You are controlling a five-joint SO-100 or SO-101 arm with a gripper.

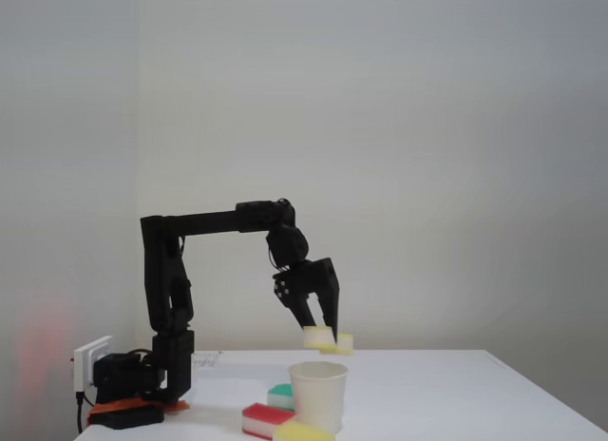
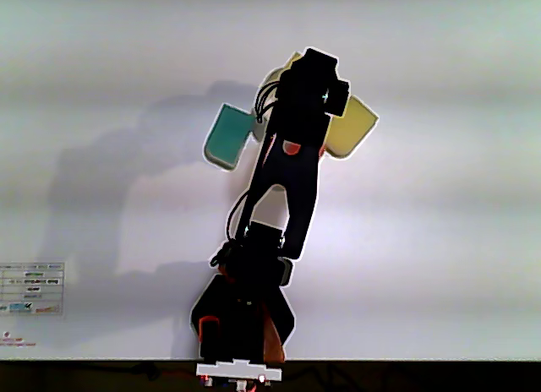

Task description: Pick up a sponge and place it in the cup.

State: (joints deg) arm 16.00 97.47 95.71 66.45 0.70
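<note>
The black arm holds a little yellow sponge up in the air, above the white cup.

The white bench [image 1: 427, 393] is the biggest thing here. The arm [image 1: 169, 289] stands on its left side in the fixed view, goes straight up, reaches across to the right, then bends down. At its end the claw [image 1: 321, 338] points down, clenched on the pale yellow sponge [image 1: 325, 340], which hangs just over the cup [image 1: 318, 395] without touching it. By the cup's foot lie a red-topped sponge [image 1: 265, 419], a bright yellow sponge [image 1: 302, 431] and a teal sponge [image 1: 280, 396]. A white box [image 1: 92, 360] sits beside the arm's base.
</note>
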